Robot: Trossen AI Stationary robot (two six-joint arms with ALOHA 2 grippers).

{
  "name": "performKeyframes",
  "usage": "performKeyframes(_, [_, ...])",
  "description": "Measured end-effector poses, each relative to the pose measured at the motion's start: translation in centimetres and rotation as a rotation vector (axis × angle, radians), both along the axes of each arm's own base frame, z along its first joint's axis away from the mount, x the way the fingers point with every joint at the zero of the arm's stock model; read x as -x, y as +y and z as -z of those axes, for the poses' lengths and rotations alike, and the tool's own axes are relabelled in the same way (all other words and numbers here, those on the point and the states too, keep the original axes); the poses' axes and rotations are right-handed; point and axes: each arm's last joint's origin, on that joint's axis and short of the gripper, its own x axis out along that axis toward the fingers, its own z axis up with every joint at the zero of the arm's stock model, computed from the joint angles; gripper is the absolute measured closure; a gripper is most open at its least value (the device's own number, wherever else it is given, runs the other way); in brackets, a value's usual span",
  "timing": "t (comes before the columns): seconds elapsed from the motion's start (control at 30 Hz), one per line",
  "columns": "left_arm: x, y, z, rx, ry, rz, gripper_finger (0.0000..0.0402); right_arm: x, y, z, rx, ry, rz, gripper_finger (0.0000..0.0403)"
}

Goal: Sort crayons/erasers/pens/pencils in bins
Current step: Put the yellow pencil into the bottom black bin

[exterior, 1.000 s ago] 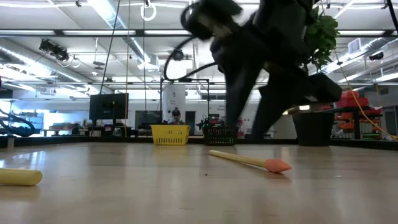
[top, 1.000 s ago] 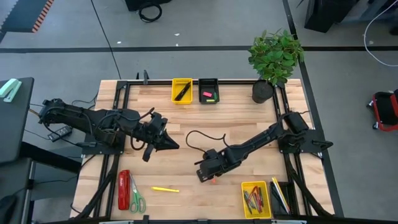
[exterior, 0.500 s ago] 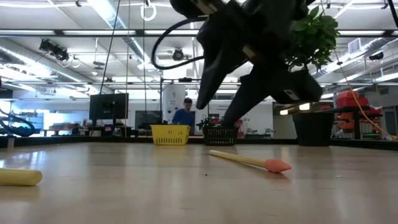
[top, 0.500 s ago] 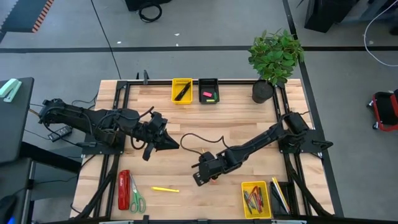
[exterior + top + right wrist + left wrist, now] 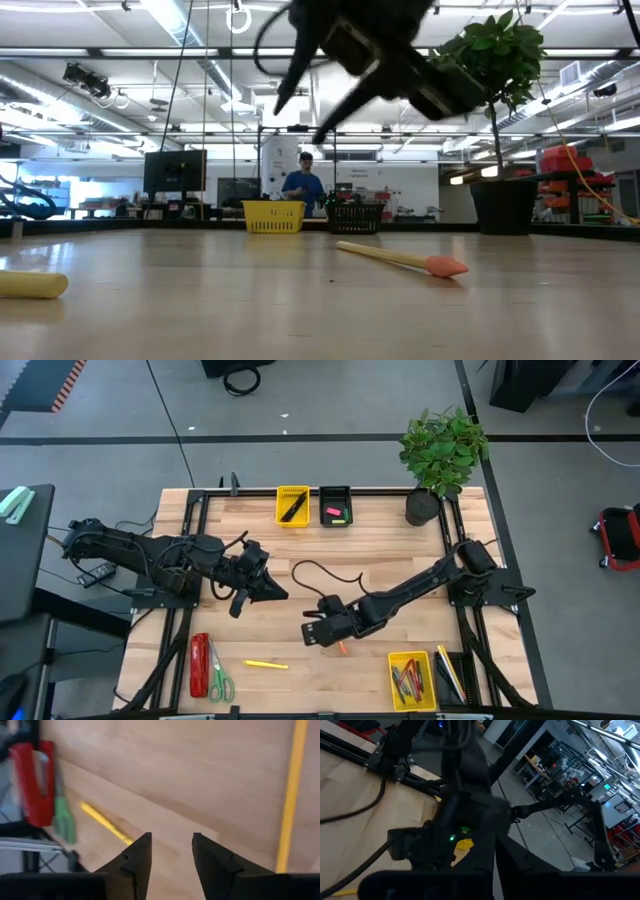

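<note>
Over the middle of the worktop [image 5: 400, 550] the right jaws [image 5: 312, 632] hang parted and empty, both fingers [image 5: 137, 857] showing a clear gap above bare wood. Just behind them lies an orange pencil [image 5: 340, 648], resting flat; ahead and to one side, well apart, lies a yellow pencil [image 5: 265, 664], with the red stapler [image 5: 199, 664] and green-handled scissors [image 5: 219, 680] farther beyond. The left jaws [image 5: 275, 595] wait closed and empty over the worktop's left half. Yellow bin [image 5: 292, 505] and black bin [image 5: 336, 506] sit at the far edge.
</note>
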Motion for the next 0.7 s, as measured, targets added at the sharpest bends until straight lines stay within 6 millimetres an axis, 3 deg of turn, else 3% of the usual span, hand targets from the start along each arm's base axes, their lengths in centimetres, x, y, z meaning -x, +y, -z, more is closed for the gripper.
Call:
performKeyframes(0.1, [0.0,0.0,0.0,-0.005,-0.001,0.001,0.0372,-0.2,-1.0,-1.2,0.037,0.044,0.05,0.0256])
performKeyframes(0.3, [0.1,0.0,0.0,-0.005,-0.002,0.016,0.0375,-0.3,-2.5,-1.1,0.005,0.108,0.108,0.0256])
performKeyframes(0.47, [0.3,-0.1,-0.2,0.003,-0.006,0.064,0.0384,-1.0,-2.1,1.8,-0.06,0.196,0.147,0.0257])
performKeyframes(0.6, [0.5,-0.1,-0.3,0.005,-0.011,0.079,0.0387,-1.9,-1.5,4.8,-0.125,0.307,0.049,0.0257])
performKeyframes(0.7, [0.6,-0.1,-0.4,0.007,-0.02,0.079,0.0386,-2.5,-1.2,4.5,-0.103,0.362,-0.016,0.0257])
